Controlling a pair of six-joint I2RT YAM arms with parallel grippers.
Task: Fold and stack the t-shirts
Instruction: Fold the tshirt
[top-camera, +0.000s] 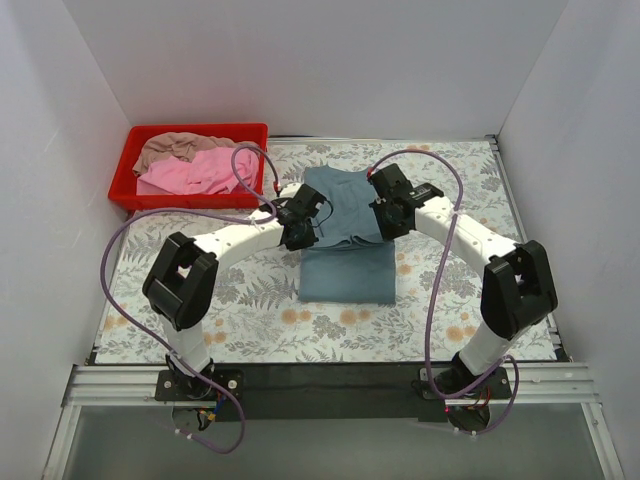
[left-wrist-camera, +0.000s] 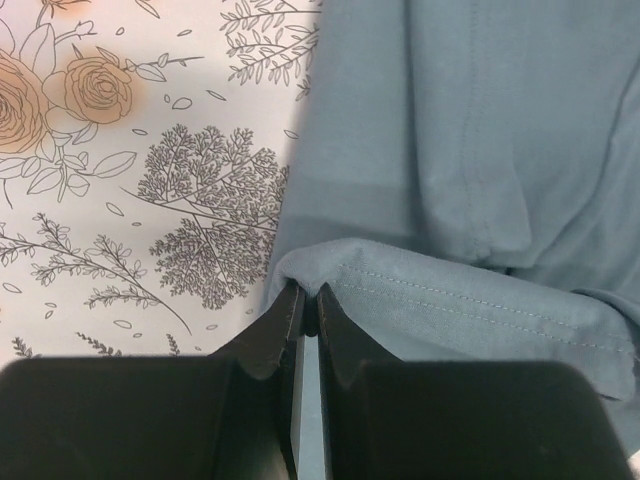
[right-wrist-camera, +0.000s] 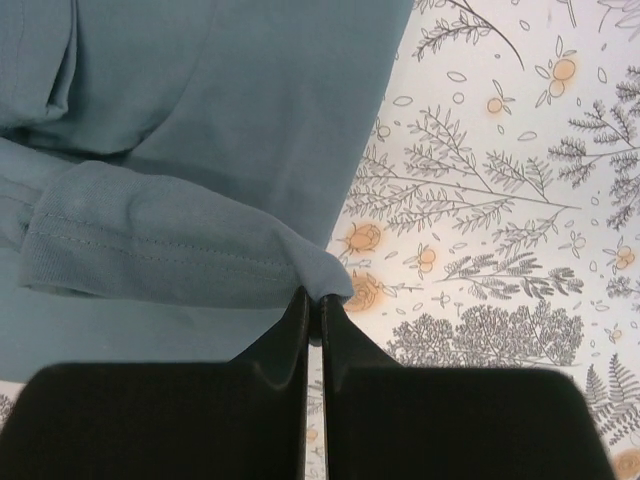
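Note:
The blue-grey t-shirt (top-camera: 345, 235) lies partly folded on the middle of the table. My left gripper (top-camera: 303, 228) is shut on its left hem corner (left-wrist-camera: 300, 270) and holds it lifted above the lower layer. My right gripper (top-camera: 388, 215) is shut on the right hem corner (right-wrist-camera: 325, 280), also lifted. The hem with its stitching hangs between the two grippers over the cloth below. The pink t-shirt (top-camera: 200, 172) and the beige-tan t-shirt (top-camera: 175, 148) lie crumpled in the red tray (top-camera: 125, 170) at the back left.
The table has a floral cloth (top-camera: 250, 310). White walls enclose it at the back and both sides. Purple cables (top-camera: 430, 290) loop from both arms. A black rail (top-camera: 330, 378) runs along the near edge.

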